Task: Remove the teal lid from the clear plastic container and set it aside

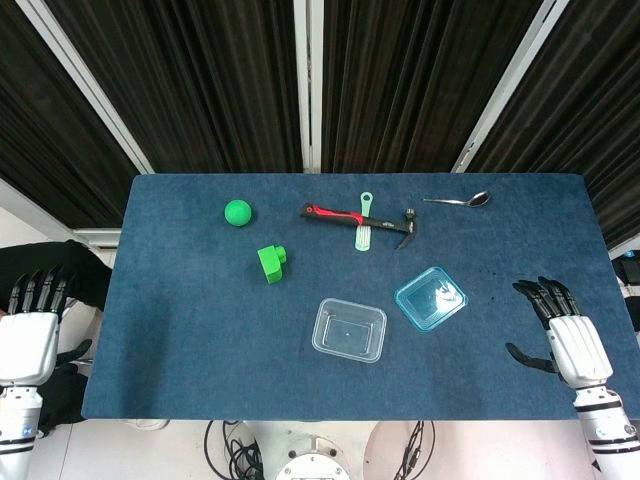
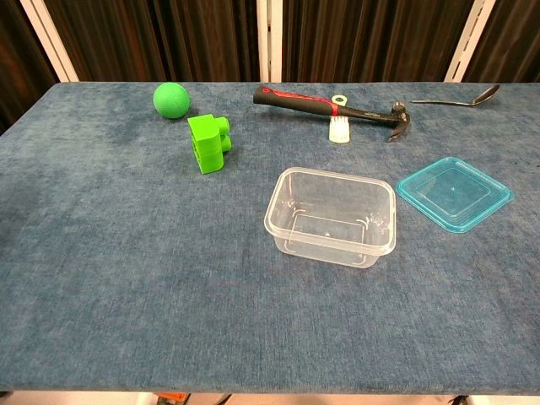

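Observation:
The teal lid [image 1: 431, 298] [image 2: 454, 192] lies flat on the blue cloth, just right of the clear plastic container [image 1: 349, 330] [image 2: 332, 216], which stands uncovered with nothing inside. My right hand [image 1: 569, 338] is at the table's right front corner, fingers spread, holding nothing, well clear of the lid. My left hand [image 1: 30, 325] is off the table's left edge, fingers apart and holding nothing. Neither hand appears in the chest view.
A hammer [image 1: 362, 217] [image 2: 334, 105] with a black and red handle lies at the back over a pale green brush [image 1: 363, 229] [image 2: 338, 125]. A spoon [image 1: 458, 201] [image 2: 460, 98] is back right. A green ball [image 1: 237, 212] [image 2: 171, 99] and green block [image 1: 270, 262] [image 2: 208, 143] sit left.

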Controlling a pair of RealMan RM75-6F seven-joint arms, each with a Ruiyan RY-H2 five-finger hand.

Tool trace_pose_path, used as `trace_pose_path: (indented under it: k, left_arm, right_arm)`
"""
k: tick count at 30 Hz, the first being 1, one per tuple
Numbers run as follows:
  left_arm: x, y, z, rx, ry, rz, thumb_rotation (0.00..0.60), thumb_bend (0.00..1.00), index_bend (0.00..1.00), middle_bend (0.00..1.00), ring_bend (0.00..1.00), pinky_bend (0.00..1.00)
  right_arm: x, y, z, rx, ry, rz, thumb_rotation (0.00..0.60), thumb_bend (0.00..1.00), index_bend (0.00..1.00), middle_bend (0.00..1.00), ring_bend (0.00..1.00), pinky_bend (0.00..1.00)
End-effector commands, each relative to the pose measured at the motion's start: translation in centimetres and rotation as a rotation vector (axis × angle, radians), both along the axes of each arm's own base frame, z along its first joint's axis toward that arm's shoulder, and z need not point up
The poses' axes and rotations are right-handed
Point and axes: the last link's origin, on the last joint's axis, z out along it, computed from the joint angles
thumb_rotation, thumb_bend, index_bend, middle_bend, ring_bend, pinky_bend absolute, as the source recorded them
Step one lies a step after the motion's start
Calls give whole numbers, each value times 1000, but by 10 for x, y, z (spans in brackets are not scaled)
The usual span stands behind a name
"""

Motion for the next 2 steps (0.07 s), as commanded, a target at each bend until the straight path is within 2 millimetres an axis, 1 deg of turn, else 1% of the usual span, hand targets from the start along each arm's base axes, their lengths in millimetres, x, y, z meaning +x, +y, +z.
trace_pose_path:
  k: [1,2]
  left_arm:
    - [1,-16,-4,-2,-29,11,600,56,84,31,0,4]
    - [1,-19,-5,-2,-33,13,600,56,84,31,0,4]
  right_arm:
    - [2,7,-1,-2,2,7,600,124,123,117,0,0]
    - [3,7,-1,-1,6,11,600,124,123,119,0,0]
